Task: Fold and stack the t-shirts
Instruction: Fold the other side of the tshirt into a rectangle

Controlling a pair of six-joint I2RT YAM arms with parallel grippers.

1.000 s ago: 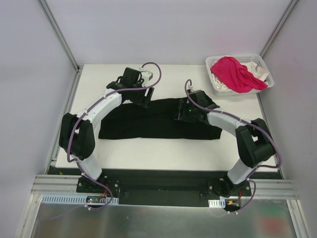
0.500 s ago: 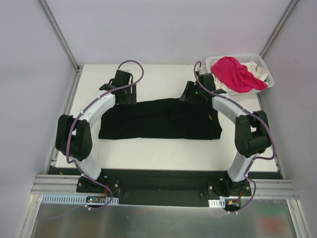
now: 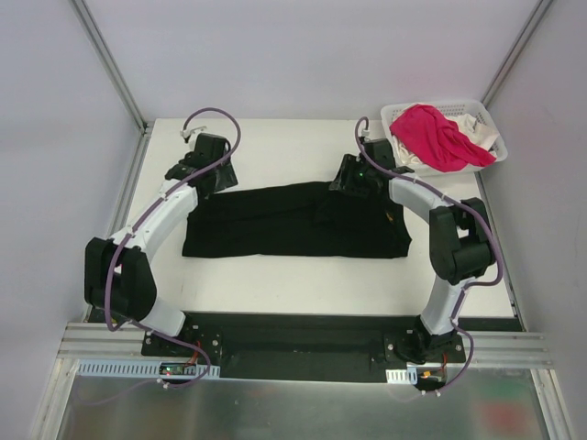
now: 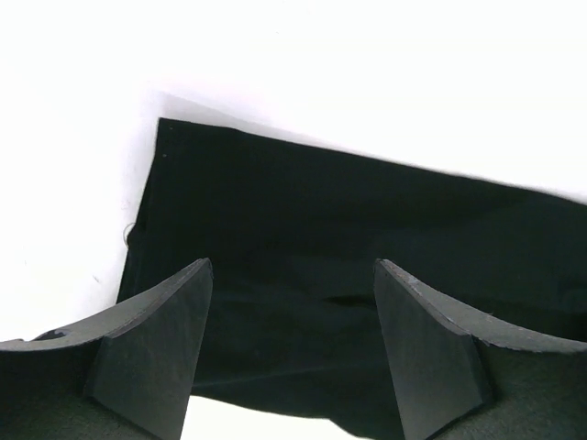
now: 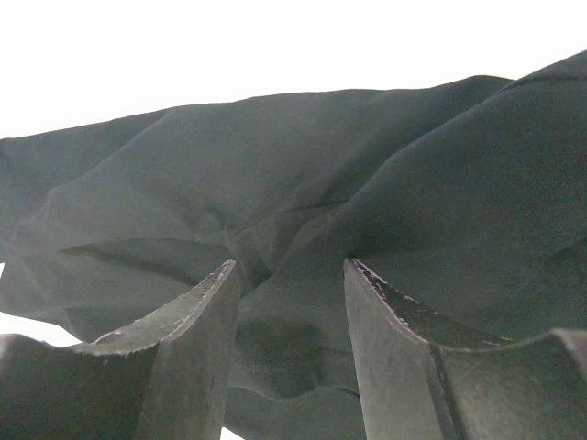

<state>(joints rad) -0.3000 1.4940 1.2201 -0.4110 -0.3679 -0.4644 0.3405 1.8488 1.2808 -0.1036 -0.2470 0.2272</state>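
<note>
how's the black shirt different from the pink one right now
The black shirt lies out as a long, fairly flat band on the table; the pink shirt sits crumpled in the basket. The black shirt covers far more area than the pink shirt. Both are soft cloth.

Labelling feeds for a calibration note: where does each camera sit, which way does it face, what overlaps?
Top external: above and behind the robot, looking down at the table; left arm and right arm show.
Left wrist: on its arm, facing down at a corner of the black t-shirt; open left gripper shows.
Right wrist: on its arm, low over the same shirt, bunched; open right gripper shows.
Shared: all three see the black t-shirt.
</note>
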